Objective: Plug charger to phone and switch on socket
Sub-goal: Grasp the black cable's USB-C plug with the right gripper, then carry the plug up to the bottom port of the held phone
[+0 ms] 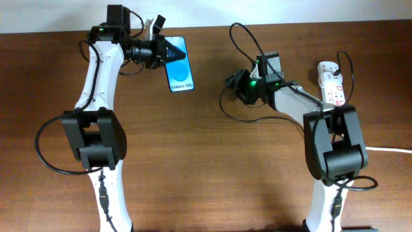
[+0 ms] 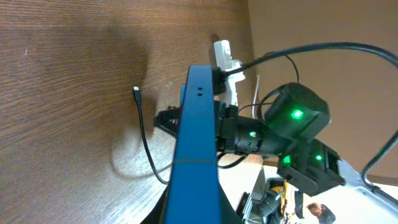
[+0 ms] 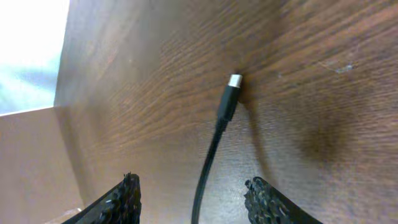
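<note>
The phone [image 1: 179,64] is gripped at one long edge by the left jaws. Its screen is turned upward and its long axis lies crosswise to them. The charger [image 3: 228,102] is not yet plugged in. Its plug lies flat on the worktop [image 3: 124,74], ahead of the right jaws and midway between them. These jaws are spread wide and nothing is held in them. The plug's long axis runs straight away from the right jaws, its metal tip points away from them, and its cable trails back between them. The socket [image 1: 333,80] is set well behind the right jaws, and its switch state cannot be told. By this judgement, grasping, insertion and switching are all left.
</note>
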